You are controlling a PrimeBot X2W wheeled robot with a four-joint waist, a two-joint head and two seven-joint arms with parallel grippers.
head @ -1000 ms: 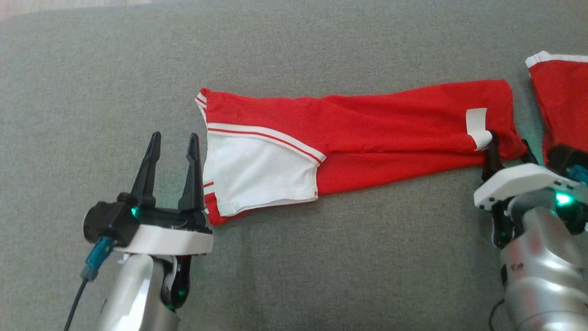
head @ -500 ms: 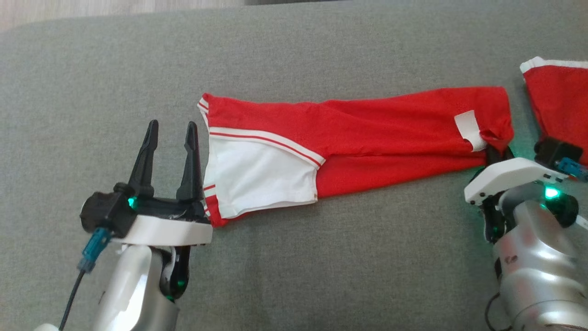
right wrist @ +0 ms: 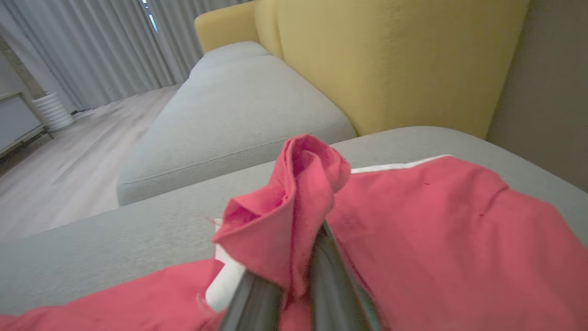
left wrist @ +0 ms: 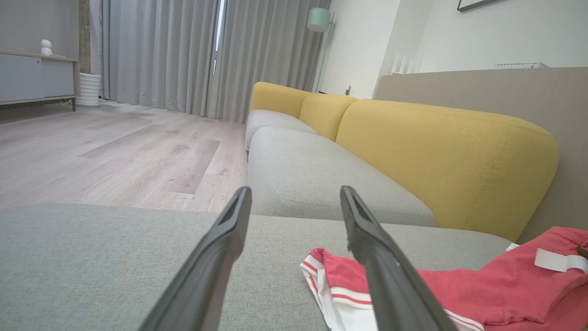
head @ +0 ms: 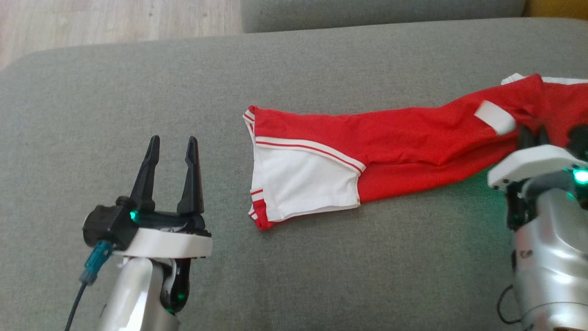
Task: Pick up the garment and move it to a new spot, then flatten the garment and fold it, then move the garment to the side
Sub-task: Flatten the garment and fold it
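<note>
The right pincer [head: 533, 135] is holding its fingers pressed together on a small bunch of red cloth at the right end of the garment [head: 399, 138], just beside the white tag [head: 494, 116]. The left pincer [head: 173, 139] is standing wide open with nothing in it, apart from the striped hem [head: 253, 138]. The garment is lying long across the grey sofa seat [head: 321, 276], and only its right end seems to be rising. In my judgement the grip is taking very little cloth, so the fold may be slipping out if the arm is pulling fast. The long free part may also be dragging on the rough seat and bunching, or piling onto the other red part at the right. The right wrist view is showing the pinched fold standing up above the dark fingers [right wrist: 330, 276], whereas in the head view the white wrist cover is hiding this contact. The left wrist view is showing the yellow backrest [left wrist: 436, 156] behind the seat, while the head view is giving the gap between the open pincer and the hem more clearly.
</note>
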